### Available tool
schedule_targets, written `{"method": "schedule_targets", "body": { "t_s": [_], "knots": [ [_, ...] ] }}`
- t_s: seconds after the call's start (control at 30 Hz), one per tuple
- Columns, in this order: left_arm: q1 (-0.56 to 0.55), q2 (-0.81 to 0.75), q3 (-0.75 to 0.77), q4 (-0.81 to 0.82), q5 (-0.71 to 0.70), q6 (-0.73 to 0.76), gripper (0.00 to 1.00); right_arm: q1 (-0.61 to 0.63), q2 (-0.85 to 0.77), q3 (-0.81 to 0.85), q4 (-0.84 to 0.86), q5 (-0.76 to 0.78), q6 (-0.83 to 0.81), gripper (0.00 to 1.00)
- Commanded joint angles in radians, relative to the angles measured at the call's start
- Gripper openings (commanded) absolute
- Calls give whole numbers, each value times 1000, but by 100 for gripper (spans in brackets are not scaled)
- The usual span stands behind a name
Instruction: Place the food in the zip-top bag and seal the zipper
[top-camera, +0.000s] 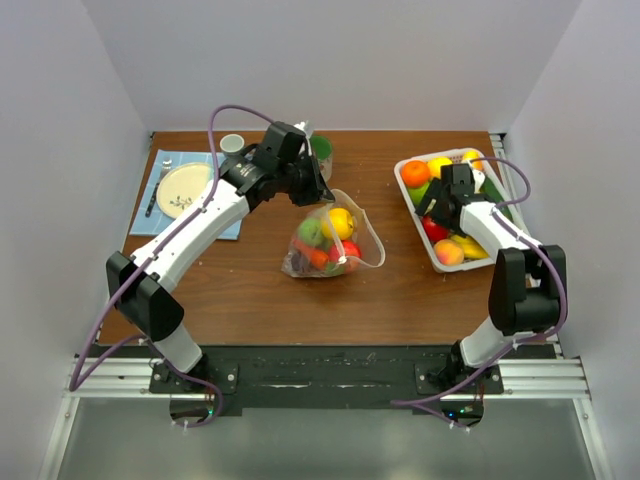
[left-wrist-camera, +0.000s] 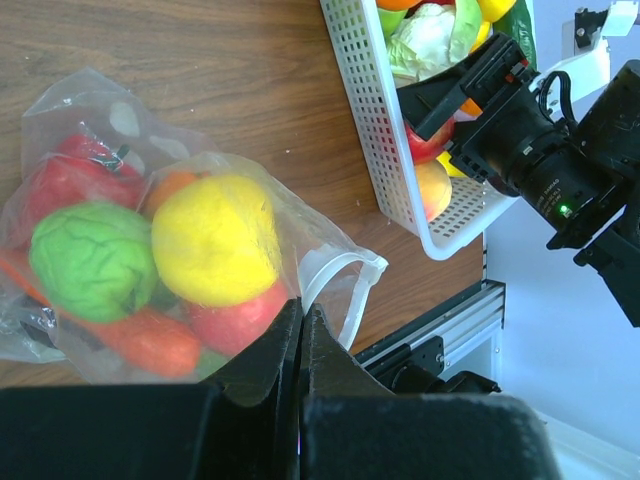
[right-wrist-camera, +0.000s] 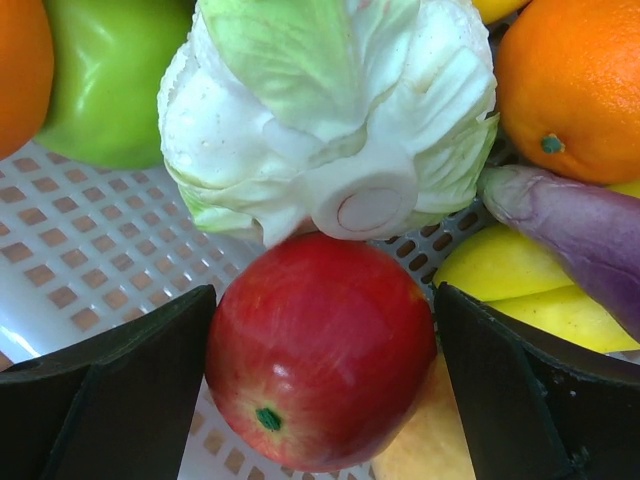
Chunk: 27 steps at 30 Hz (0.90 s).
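The zip-top bag (top-camera: 330, 240) lies mid-table, holding yellow, green, red and orange toy food. My left gripper (top-camera: 318, 192) is shut on the bag's far top edge. In the left wrist view the left gripper's jaws (left-wrist-camera: 300, 315) pinch the clear film beside the pale zipper (left-wrist-camera: 345, 268), with a yellow fruit (left-wrist-camera: 213, 240) just behind. My right gripper (top-camera: 437, 212) is down in the white basket (top-camera: 410, 200). In the right wrist view the right gripper (right-wrist-camera: 325, 320) has both fingers against a red apple (right-wrist-camera: 320, 350), which lies under a cabbage (right-wrist-camera: 330, 110).
The basket also holds oranges (right-wrist-camera: 575, 90), a green fruit (right-wrist-camera: 110, 80), yellow fruit (right-wrist-camera: 510, 285) and a purple piece (right-wrist-camera: 580, 225). A plate (top-camera: 183, 188) on a blue mat, a cup (top-camera: 232, 143) and a green container (top-camera: 322, 150) stand at the back left.
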Motion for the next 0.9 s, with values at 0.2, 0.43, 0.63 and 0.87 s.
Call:
{"method": "schedule_targets", "body": {
  "t_s": [0.2, 0.43, 0.63, 0.87],
  "knots": [
    [-50, -49, 69, 70, 3, -133, 0, -6, -139, 36, -68, 45, -47, 55],
    [102, -132, -21, 87, 17, -181, 0, -6, -237, 56, -135, 16, -61, 41],
    [113, -62, -77, 116, 116, -158, 0, 49, -403, 81, -194, -95, -47, 39],
    [113, -37, -101, 150, 124, -167, 0, 369, -464, 163, -203, -64, 33, 39]
  ]
}}
